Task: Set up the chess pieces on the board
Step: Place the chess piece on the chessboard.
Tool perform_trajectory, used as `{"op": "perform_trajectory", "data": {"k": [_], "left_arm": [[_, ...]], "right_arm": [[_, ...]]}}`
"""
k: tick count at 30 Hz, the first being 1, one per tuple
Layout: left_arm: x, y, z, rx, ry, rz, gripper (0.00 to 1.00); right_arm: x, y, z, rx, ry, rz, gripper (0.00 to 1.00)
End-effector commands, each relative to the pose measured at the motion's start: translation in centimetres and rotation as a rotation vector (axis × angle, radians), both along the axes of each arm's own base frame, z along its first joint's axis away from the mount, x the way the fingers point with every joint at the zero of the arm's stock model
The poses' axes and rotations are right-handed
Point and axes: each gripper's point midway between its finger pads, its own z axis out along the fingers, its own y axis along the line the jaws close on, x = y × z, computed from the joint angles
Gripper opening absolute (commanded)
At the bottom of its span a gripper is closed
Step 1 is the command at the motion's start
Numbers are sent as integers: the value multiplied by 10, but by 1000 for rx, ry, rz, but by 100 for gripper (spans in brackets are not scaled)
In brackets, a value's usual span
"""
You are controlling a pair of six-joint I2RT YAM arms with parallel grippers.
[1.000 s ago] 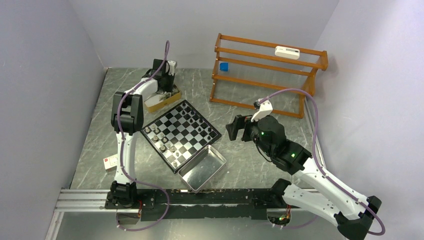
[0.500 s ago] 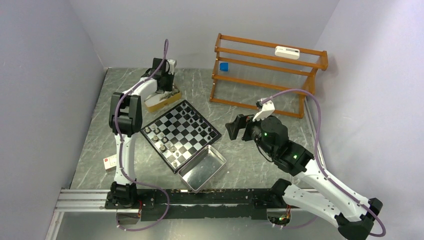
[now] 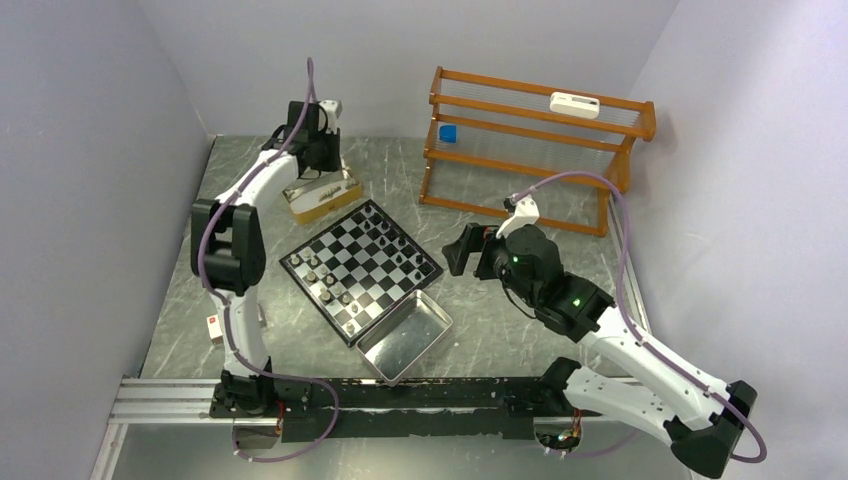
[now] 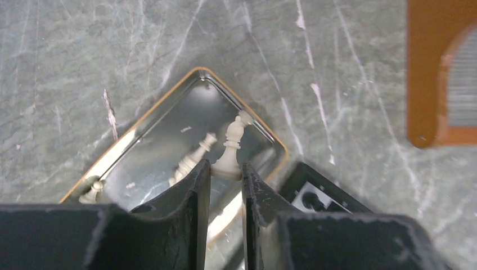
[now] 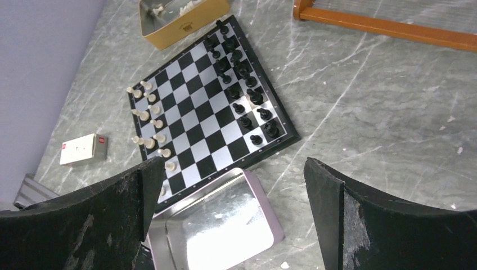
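Grey marbled surface (image 3: 520,330) between pale walls, seen from above, with a wooden rack (image 3: 530,150) along the far edge. The board (image 3: 360,268) lies left of the middle, turned like a diamond. Black chess pieces (image 5: 242,84) fill its far-right side. Cream ones (image 5: 149,129) stand in a looser group along its near-left side, with gaps left to fill. A shiny metal tray (image 3: 405,335) touches the board's near corner. A gold box (image 3: 322,195) sits toward the far left corner, just beyond the board.

Likely trouble from here: the cream piece (image 4: 232,143) is pinched only at its base, with its body and rounded head sticking out past the tips. It could pivot or slip out on the way to the board. The fingers are much wider than a square, so lowering among the standing cream pieces could knock neighbours over.

The left arm's fingers (image 4: 191,191) hang over the gold box, nearly closed, clamped on that one cream piece. A few more cream pieces (image 4: 194,157) lie loose in the box below. The right arm's fingers (image 5: 112,214) are spread fully apart, holding nothing, in the air over the middle of the surface to the right of the board.
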Motion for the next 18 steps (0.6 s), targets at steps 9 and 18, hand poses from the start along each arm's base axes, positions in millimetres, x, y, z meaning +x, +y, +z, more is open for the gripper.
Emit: {"op": "perform_trajectory", "data": {"k": [9,18], "left_arm": [[-107,-56,81,-298,27,-257,21],[-211,-90,102,-428,59,-454,20]], "right_arm": [[5,49,32,225,19,187,88],[7,69,41,474,61,325,48]]}}
